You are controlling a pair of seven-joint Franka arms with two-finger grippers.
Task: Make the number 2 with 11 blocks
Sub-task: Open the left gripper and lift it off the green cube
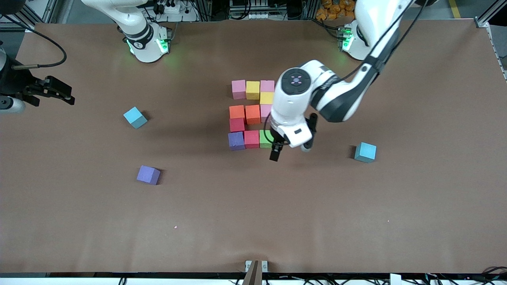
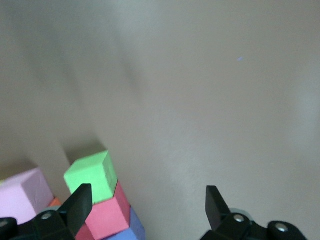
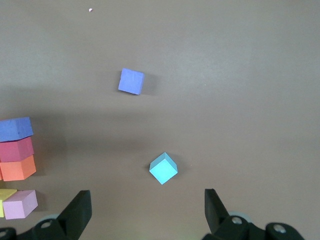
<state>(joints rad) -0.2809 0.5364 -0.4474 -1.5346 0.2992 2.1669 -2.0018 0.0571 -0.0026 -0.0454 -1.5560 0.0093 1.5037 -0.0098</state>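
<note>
The number 2 [image 1: 252,114] of blocks lies mid-table. Its top row is pink [image 1: 239,89], yellow [image 1: 252,90], pink [image 1: 267,86]. Its bottom row is purple [image 1: 236,141], red [image 1: 251,139], green [image 1: 266,139]. My left gripper [image 1: 289,150] hangs open and empty just beside the green block [image 2: 92,175], toward the left arm's end. In the left wrist view its fingers [image 2: 80,202] frame bare table, with the red block [image 2: 107,215] at the edge. My right gripper [image 1: 70,96] waits open at the right arm's end of the table, off to the side of a light-blue cube [image 3: 163,168].
A loose purple cube [image 1: 149,175] [image 3: 131,81] lies nearer the front camera than one light-blue cube [image 1: 135,117]. A second light-blue cube [image 1: 365,152] sits toward the left arm's end, beside the left gripper. The brown table [image 1: 356,221] stretches wide around them.
</note>
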